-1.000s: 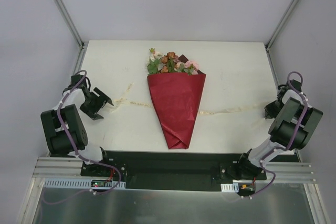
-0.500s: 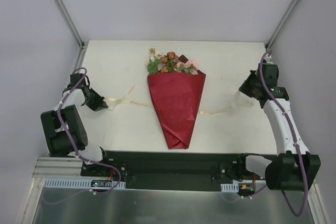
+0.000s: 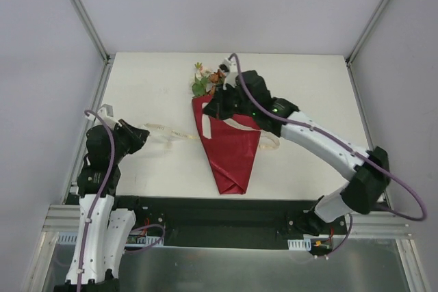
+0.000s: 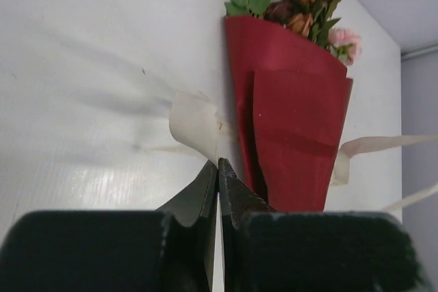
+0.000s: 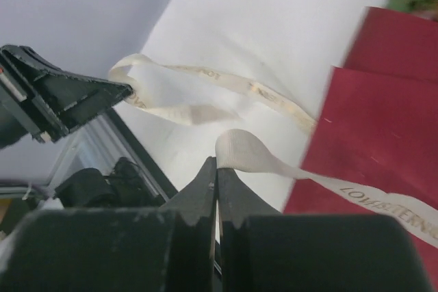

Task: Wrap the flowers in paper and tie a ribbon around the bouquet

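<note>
The bouquet lies mid-table, a dark red paper [image 3: 231, 152] cone with the flowers [image 3: 205, 80] at its far end. The cream ribbon [image 3: 168, 130] runs from the left, under the cone, and back over its top. My left gripper [image 3: 140, 133] is shut on the ribbon's left end, seen at the tips [image 4: 219, 162] with the ribbon [image 4: 195, 121] curling beside the paper [image 4: 294, 135]. My right gripper [image 3: 209, 111] hangs over the cone's upper left edge, its tips [image 5: 217, 162] shut on the other ribbon [image 5: 239, 148] end, which trails across the paper [image 5: 383, 100].
The right arm [image 3: 321, 141] stretches diagonally over the right half of the table. The table's left edge and metal frame [image 5: 102, 148] lie just to the left of the left gripper [image 5: 68, 100]. White table [image 3: 150, 87] surrounds the bouquet.
The left gripper shut on the ribbon's left end. The right arm swung from the right edge leftward over the bouquet, pulling the ribbon's right end across the cone.
</note>
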You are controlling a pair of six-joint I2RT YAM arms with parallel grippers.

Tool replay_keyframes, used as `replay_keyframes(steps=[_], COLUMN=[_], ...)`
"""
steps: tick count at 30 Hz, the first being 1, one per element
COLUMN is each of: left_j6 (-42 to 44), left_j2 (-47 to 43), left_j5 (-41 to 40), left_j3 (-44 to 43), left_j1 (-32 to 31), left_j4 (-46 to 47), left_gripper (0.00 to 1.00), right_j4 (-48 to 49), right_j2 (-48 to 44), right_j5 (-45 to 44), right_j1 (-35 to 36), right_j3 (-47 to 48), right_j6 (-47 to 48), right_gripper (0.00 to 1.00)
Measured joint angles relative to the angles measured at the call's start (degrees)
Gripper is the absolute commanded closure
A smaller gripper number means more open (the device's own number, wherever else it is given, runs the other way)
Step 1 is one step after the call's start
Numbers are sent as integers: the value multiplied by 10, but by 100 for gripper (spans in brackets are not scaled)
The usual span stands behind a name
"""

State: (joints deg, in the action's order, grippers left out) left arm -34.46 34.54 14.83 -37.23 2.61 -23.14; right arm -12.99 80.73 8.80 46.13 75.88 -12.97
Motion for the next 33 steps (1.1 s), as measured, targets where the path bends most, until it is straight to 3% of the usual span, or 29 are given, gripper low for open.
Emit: replay_keyframes(steps=[4, 9, 14, 29, 32, 33], left_j6=[-26, -31, -22, -85, -90, -91], left_j2=[-74, -54, -54, -82, -67, -54], left_j5=[-30, -16, 26, 216, 243, 250], left_j3=[16, 34, 39, 107, 99, 87], left_j1=[0, 0, 0, -17, -48, -62], left_j4=[-1, -3, -10, -86, -96, -101], left_gripper=[100, 100, 100, 100, 100, 100], right_j4=[62, 106, 80, 7, 0, -6], right_j2=[132, 268, 397, 579, 603, 605], right_j5=[51, 83, 81, 40, 44, 48], right_j1=[31, 49, 57, 58, 59, 59], right_j3=[76, 167, 270, 463, 493, 493], right_j6=[-35, -70, -78, -37, -32, -30], right_gripper=[99, 98, 95, 90, 76, 65])
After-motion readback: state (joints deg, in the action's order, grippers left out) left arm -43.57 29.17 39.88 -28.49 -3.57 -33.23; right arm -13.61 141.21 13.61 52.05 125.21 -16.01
